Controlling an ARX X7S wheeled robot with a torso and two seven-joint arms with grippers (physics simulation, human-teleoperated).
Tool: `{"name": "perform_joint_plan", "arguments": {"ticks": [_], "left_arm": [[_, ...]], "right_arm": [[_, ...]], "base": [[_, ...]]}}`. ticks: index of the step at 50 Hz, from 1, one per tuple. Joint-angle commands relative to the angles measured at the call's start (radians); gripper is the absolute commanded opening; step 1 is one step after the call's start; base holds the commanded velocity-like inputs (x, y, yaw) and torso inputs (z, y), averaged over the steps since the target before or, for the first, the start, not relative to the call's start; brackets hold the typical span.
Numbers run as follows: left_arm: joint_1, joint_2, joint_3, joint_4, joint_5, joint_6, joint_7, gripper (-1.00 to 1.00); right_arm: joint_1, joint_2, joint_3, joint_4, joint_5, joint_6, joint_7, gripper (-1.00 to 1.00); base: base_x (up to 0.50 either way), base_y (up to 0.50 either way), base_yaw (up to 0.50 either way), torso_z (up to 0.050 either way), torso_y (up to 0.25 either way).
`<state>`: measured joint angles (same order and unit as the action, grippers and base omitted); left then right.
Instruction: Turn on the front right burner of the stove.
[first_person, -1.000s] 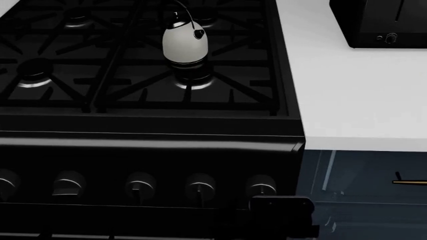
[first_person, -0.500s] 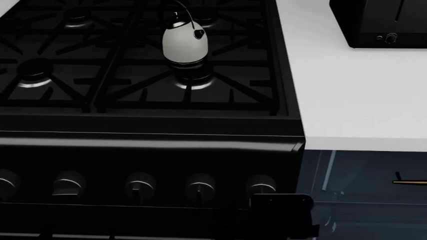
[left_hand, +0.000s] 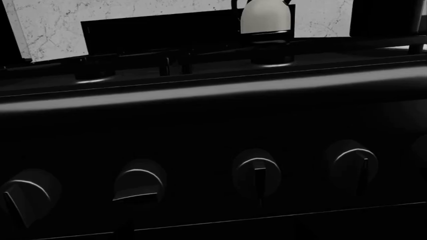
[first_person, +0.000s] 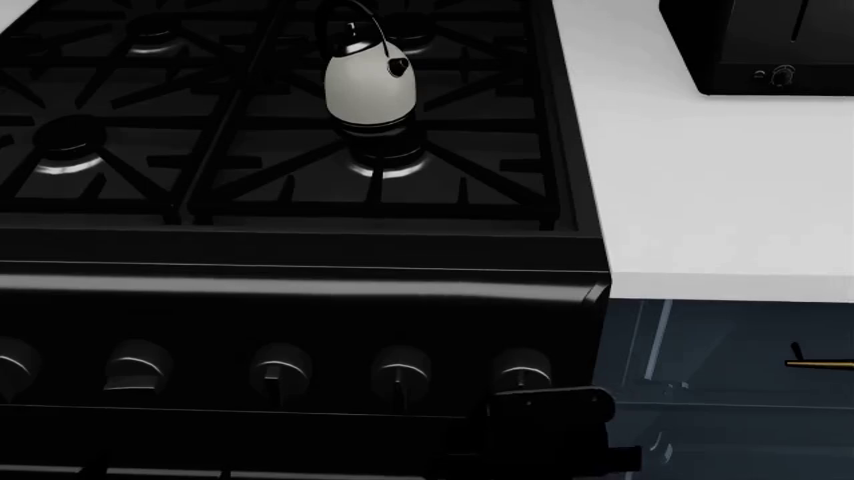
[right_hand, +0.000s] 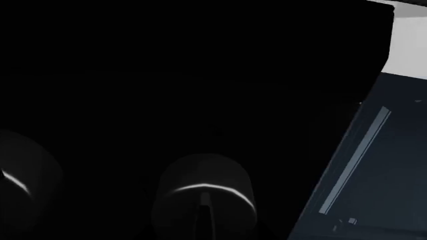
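The glossy black stove (first_person: 294, 290) fills the head view. Its front right burner (first_person: 383, 163) shows as a silver ring under the grate bars, with a white kettle (first_person: 367, 90) standing on it. A row of dark knobs runs along the stove front. My right gripper (first_person: 550, 405) is a black block just below and in front of the rightmost knob (first_person: 523, 370). That knob looms close in the right wrist view (right_hand: 203, 197). The jaws are lost in the dark. The left wrist view faces the knob row (left_hand: 257, 172), with the kettle (left_hand: 265, 15) above. My left gripper does not show.
A white counter (first_person: 707, 200) lies right of the stove, with a black boxy appliance (first_person: 761, 45) at its back. Below it is a dark blue cabinet front (first_person: 734, 400) with a gold handle (first_person: 821, 365).
My right gripper has crept slightly up and to the left, closer under the rightmost knob. The stove and kettle have not moved.
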<state>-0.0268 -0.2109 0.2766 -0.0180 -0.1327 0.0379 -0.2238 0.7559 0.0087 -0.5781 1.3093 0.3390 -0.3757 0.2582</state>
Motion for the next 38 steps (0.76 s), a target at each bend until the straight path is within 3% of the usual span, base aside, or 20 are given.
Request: {"name": "perform_joint_plan", "arguments": {"ticks": [1,16,38], "left_arm": [[-0.003,-0.003,0.006,-0.005,-0.003,0.002,-0.003,1.0],[-0.003,-0.009,0.014,0.0,-0.006,-0.002,-0.01,1.0],[-0.005,-0.015,0.018,0.003,-0.029,-0.007,-0.013,1.0]], "right_arm": [[0.041,-0.005,-0.085,-0.001,-0.262,0.052,0.147,-1.0],[0.061,0.005,-0.227,-0.001,-0.366,0.168,0.268,-1.0],[0.101,0.012,-0.362,-0.002,-0.388,0.313,0.301,-1.0]], "base": [[0.0,0.0,0.0,0.0,0.0],[0.0,0.0,0.0,0.001,0.002],[0.0,0.0,0.0,0.0,0.001]]}}
